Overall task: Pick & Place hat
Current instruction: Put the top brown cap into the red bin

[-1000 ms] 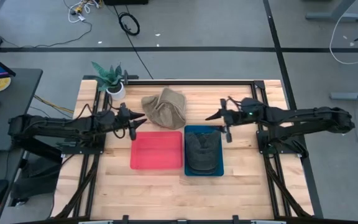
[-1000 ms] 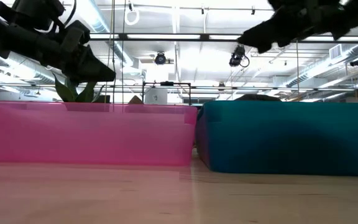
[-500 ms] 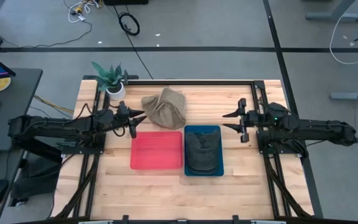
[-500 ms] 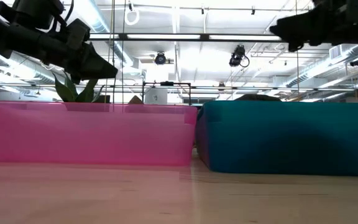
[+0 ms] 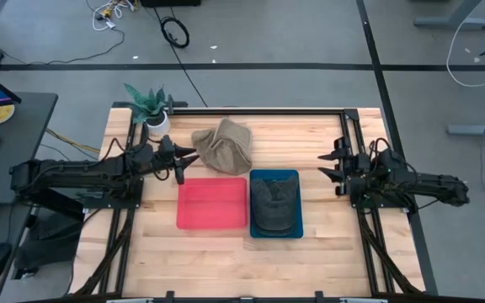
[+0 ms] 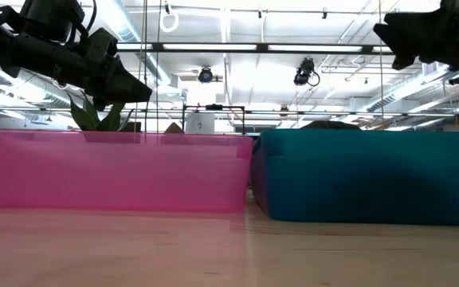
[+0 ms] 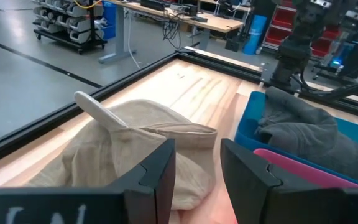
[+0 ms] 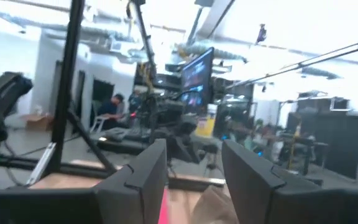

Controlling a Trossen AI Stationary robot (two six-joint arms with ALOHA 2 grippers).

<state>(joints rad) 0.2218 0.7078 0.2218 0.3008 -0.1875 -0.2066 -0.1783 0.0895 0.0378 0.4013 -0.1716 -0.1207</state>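
1. Table (image 5: 226, 252) still has plenty of bare wood along the bottom of the frame.
2. Pink bin (image 5: 212, 203) sits empty mid-frame; blue bin (image 5: 295, 178) holds the grey hat (image 5: 274, 204).
3. Tan hat (image 5: 222, 146) lies above them, unpicked.
4. Right gripper (image 5: 337, 165), fingers spread and empty, has backed off to the right edge.
5. Left gripper (image 5: 183, 162), open and empty, hovers beside the tan hat, probably next up.

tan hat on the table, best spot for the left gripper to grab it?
Probably the raised crumpled fold on top of the tan hat, on the side facing the left gripper. It lies slumped on the table, so a flat edge gives little to pinch. Come down from above, open fingers astride that ridge.
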